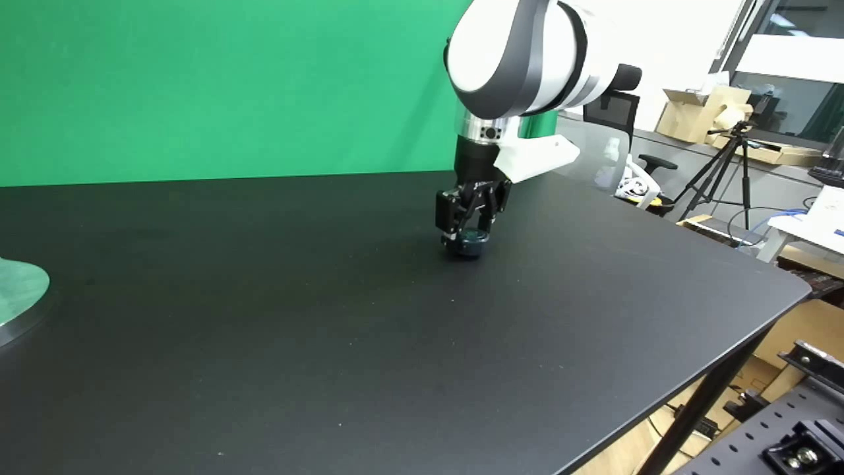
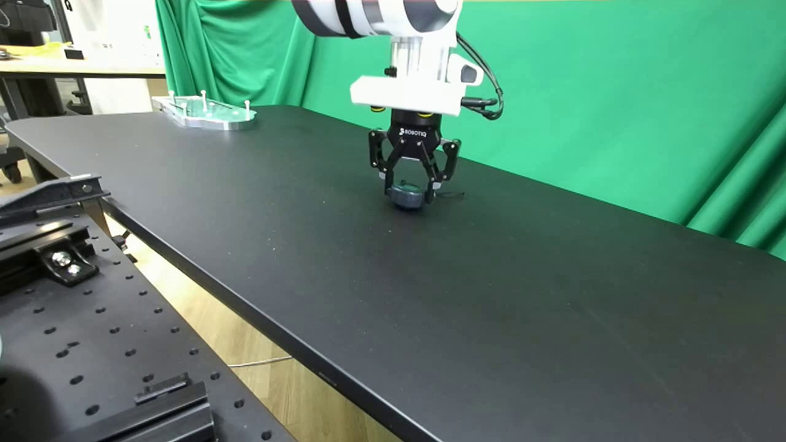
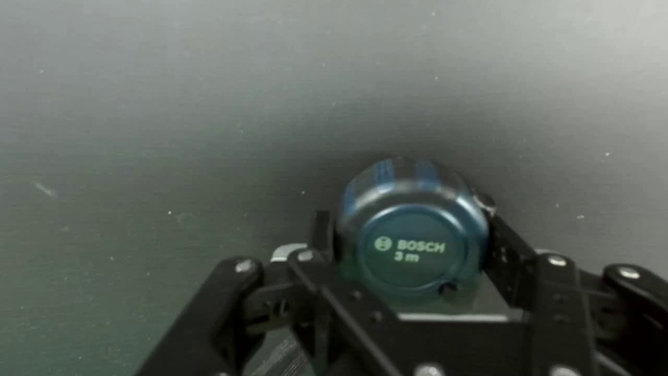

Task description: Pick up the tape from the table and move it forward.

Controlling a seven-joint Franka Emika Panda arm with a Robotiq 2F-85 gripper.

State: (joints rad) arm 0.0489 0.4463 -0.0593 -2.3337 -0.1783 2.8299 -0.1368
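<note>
The tape (image 3: 412, 250) is a round dark blue-grey tape measure marked BOSCH 3 m in the wrist view. It also shows in both exterior views (image 1: 472, 243) (image 2: 405, 196). My gripper (image 3: 408, 224) points down with one finger against each side of the tape and is opening. In both exterior views my gripper (image 1: 467, 239) (image 2: 409, 189) is low over the black table (image 1: 316, 356) (image 2: 503, 307). The tape is at or just above the tabletop; I cannot tell if it touches. Its underside is hidden.
A pale greenish round disc (image 1: 20, 290) is at an exterior view's edge. A clear plate with upright pegs (image 2: 209, 115) stands on the table's far end. A thin dark strand (image 2: 451, 194) lies beside the gripper. A perforated metal plate (image 2: 159, 350) is beyond the table edge.
</note>
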